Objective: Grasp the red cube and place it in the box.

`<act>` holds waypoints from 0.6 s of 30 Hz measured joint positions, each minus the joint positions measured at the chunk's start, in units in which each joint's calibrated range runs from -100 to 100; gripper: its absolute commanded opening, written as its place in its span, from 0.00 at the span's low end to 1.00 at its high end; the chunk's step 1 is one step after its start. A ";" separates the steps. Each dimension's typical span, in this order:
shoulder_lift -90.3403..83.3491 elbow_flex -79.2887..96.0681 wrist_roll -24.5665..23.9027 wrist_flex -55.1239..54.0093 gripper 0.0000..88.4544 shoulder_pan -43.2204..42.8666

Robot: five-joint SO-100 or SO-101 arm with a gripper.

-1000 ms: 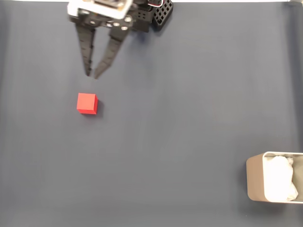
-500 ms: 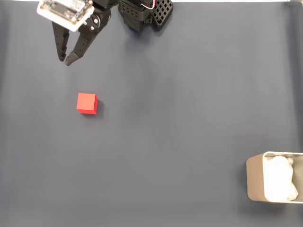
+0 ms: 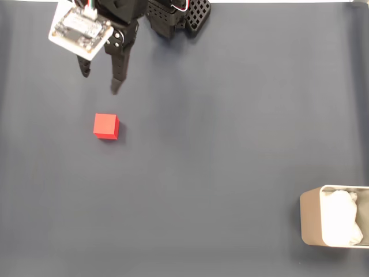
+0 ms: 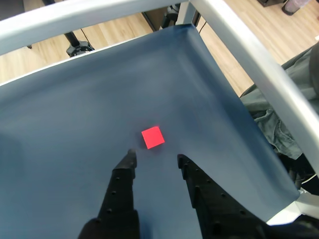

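Note:
The small red cube (image 3: pixel 106 126) lies on the dark blue cloth at the left of the fixed view. My gripper (image 3: pixel 100 80) hovers just above it in that view, open, fingers pointing down toward the cube with nothing between them. In the wrist view the red cube (image 4: pixel 152 137) sits a short way beyond my open gripper (image 4: pixel 155 156), a little ahead of the gap between the two black fingertips. The beige box (image 3: pixel 310 222) with white padding stands at the bottom right corner of the fixed view, far from the cube.
The arm's black base (image 3: pixel 173 17) sits at the top edge of the fixed view. In the wrist view a grey metal frame bar (image 4: pixel 249 55) crosses overhead, and the cloth's edge (image 4: pixel 279 199) drops off at the right, with wooden floor beyond.
The gripper swung left and up away from the cube, then came back right and down toward it. Its fingers now stand wider apart. Cube and box have not moved.

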 measured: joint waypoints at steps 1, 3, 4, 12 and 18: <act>-0.43 0.99 0.00 -0.32 0.29 0.07; -1.04 2.98 0.00 -1.27 0.33 0.15; -1.30 3.89 0.00 -1.67 0.35 0.15; -1.65 11.39 -1.71 -9.55 0.50 0.45; -2.52 21.97 -1.71 -20.53 0.50 1.26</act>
